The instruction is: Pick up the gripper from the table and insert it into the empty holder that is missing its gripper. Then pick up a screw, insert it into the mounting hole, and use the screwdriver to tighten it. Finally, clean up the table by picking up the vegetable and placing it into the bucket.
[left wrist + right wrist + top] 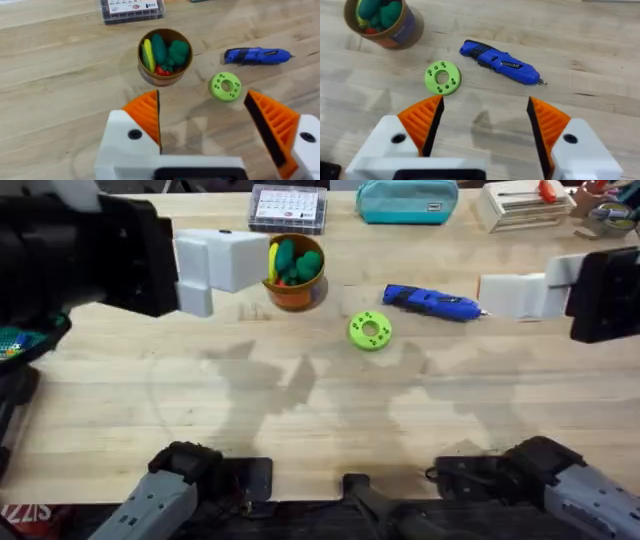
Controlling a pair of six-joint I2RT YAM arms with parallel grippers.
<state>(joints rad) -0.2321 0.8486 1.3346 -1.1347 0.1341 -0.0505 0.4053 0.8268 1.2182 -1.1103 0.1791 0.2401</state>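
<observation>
Flat on the table [120, 410]: screwdriver [432, 302], long axis running across the overhead view, thin metal tip toward the right side, blunt end toward the lime-green disc [370, 330] just beside it. Farther left, bucket [295, 292] standing upright, dark green vegetable [178, 51] inside among other toy pieces. Raised above the table, left gripper [202, 117] and right gripper [482, 120], both spread wide, grasping nothing.
</observation>
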